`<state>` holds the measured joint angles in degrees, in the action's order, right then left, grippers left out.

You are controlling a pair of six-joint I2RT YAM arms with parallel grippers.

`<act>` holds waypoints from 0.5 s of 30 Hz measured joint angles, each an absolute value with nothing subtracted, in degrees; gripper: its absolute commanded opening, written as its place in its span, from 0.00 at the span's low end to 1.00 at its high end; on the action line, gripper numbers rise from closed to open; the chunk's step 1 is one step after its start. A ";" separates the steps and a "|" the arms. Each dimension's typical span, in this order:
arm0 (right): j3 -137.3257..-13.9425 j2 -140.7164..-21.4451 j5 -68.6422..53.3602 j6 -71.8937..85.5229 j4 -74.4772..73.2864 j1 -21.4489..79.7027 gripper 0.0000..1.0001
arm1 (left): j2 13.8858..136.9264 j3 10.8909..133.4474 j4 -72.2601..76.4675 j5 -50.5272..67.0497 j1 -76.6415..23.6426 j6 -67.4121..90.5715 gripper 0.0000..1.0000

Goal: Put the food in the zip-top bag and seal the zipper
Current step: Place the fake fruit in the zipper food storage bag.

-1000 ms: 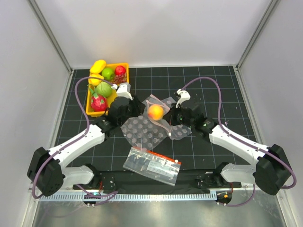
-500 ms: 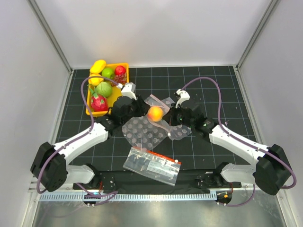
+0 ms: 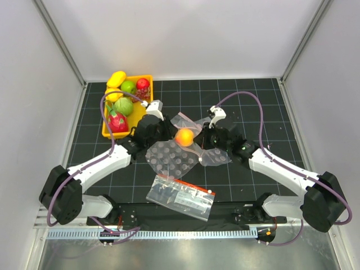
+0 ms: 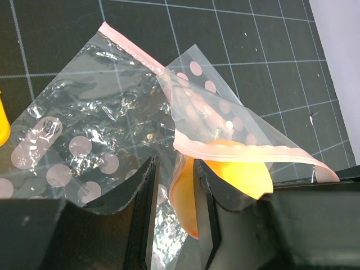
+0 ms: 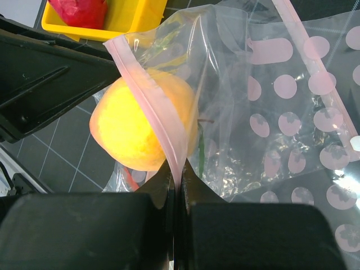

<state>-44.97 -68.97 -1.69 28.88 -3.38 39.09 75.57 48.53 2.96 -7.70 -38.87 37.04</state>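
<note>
Looking down from above, we find a yellow bin (image 3: 140,76) at 10 o'clock on the black gridded mat (image 3: 253,107). It holds a yellow lemon-like piece (image 3: 116,79), a green apple (image 3: 129,88), a red apple (image 3: 143,84), a bigger green round fruit (image 3: 124,106) and a red dragon fruit (image 3: 117,121). The zip-top bag's dotted film lies at 7 o'clock of the orange peach (image 3: 184,137). A printed bag (image 3: 180,197) with a bold red band lies at 6 o'clock, apart from both. In the peach's way is the bag's own upper flap, which drapes across its front. The bag is thin, crinkled, glossy clear film with pale pink dots, and the zipper (image 5: 147,101) is a narrow matte pink strip along its mouth. The peach is round, smooth and shiny, yellow shading to orange. The left gripper (image 4: 171,166) comes in from 9 o'clock with its two dark fingers slightly apart at the peach, which bulges past the fingertips. The fruit sits at the bag's mouth, partly under the lifted flap. The right gripper (image 5: 175,183), reaching from 3 o'clock, is clenched, pinching the zipper strip so that edge is raised. The peach sits just beyond its fingertips at 11 o'clock in the right wrist view.
</note>
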 measured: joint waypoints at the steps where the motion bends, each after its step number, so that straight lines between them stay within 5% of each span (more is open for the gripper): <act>1: -44.97 -68.97 -1.72 28.91 -3.38 39.05 0.01 | 75.57 48.53 2.96 -7.70 -38.87 37.04 0.37; 4: -44.95 -68.97 -1.87 28.91 -3.42 38.85 0.01 | 75.55 48.53 2.87 -7.70 -38.87 36.82 0.57; 6: -44.82 -68.97 -2.00 28.93 -3.40 38.79 0.01 | 74.98 48.53 2.46 -7.90 -38.83 36.73 0.62; 15: -44.34 -68.97 -2.98 29.15 -3.20 37.87 0.01 | 69.08 48.49 1.83 -8.58 -38.87 36.95 0.57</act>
